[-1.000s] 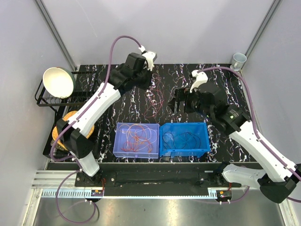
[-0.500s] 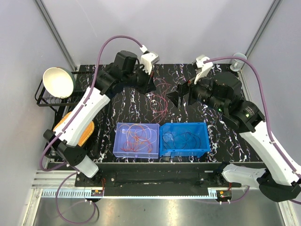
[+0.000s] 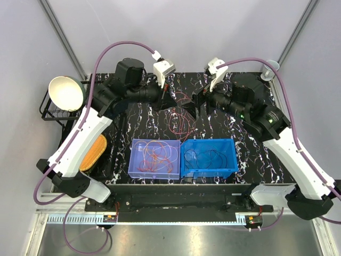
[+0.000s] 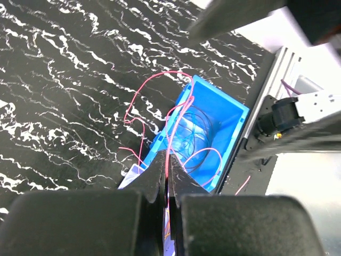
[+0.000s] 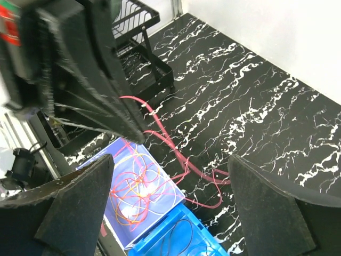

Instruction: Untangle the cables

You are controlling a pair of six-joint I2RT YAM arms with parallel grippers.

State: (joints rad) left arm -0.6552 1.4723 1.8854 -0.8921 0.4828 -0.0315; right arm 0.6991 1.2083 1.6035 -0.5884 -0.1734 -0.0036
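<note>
My left gripper is shut on a thin red cable, pinched between its tips and held above the table. From it a loose bunch of red cables hangs down to the black marbled tabletop. My right gripper faces it from the right, open wide with nothing between its fingers. In the right wrist view the red cables trail below the open jaws. More red, orange and white cables lie in a pale violet box. Black cables lie in a blue box.
A white bowl sits on a black wire rack at the left. An orange oval object lies beside the left arm. A cup stands at the back right corner. The two boxes stand side by side near the front edge.
The right arm has swung toward the back centre. The left gripper has lifted the red cables higher. The right gripper has come in from the right, close to the left one.
</note>
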